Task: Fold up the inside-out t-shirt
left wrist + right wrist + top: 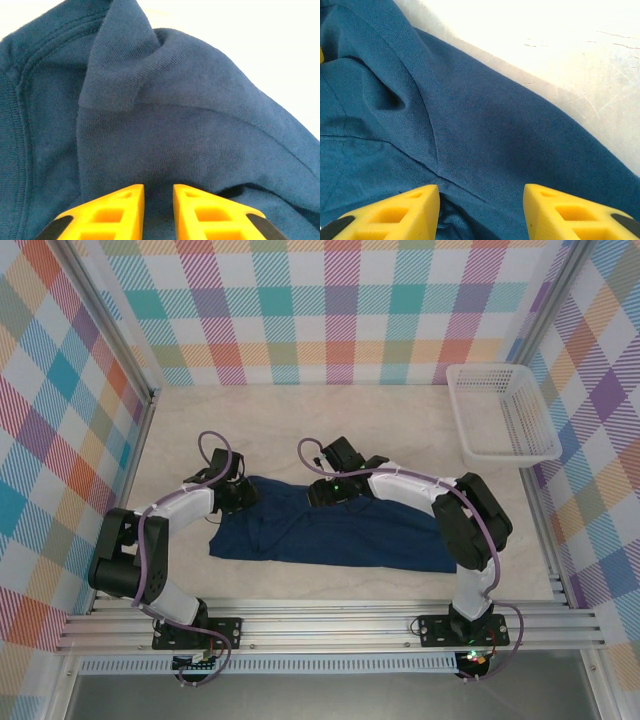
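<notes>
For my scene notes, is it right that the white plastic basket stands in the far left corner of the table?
Not quite: the top external view shows the white plastic basket in the far right corner of the table.

- T-shirt (330,530): deep navy blue all over, plain, with a fine knit texture up close.
- Worktop (300,420): pale cream with faint marble veining.
- Walls (330,300): pastel plaid, with teal, orange, purple, pink and yellow squares on white.
- Basket (485,367), far right corner: white.
- Left gripper (159,195) and right gripper (481,200): bright yellow-orange fingers, black at their base.
- Left arm (185,502), right arm (410,485): white and black shells, purple cables (150,540).
- Rail (330,625), near edge: silver.
</notes>
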Controlling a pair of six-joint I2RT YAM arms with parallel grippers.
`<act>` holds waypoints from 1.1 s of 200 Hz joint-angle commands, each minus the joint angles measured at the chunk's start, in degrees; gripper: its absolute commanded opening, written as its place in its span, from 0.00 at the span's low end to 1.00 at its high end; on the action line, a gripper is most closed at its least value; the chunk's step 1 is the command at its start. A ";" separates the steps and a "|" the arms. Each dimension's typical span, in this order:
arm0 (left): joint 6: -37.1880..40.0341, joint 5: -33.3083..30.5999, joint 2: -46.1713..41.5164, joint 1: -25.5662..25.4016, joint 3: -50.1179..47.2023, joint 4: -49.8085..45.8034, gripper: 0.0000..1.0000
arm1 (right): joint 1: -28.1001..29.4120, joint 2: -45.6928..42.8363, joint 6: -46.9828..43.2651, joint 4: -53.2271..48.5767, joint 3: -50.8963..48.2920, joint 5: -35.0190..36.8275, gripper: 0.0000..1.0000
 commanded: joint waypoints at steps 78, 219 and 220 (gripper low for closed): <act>1.25 -2.14 -4.75 -1.44 -1.31 -3.12 0.17 | -0.78 -2.03 0.32 -1.47 -1.43 1.30 0.48; 0.88 0.85 -1.70 -2.15 -2.12 -1.77 0.19 | -0.87 -1.02 0.53 -1.71 -1.25 1.10 0.47; 0.88 0.87 -1.73 -2.15 -2.12 -1.75 0.19 | -0.82 -1.05 0.52 -1.68 -1.25 1.10 0.47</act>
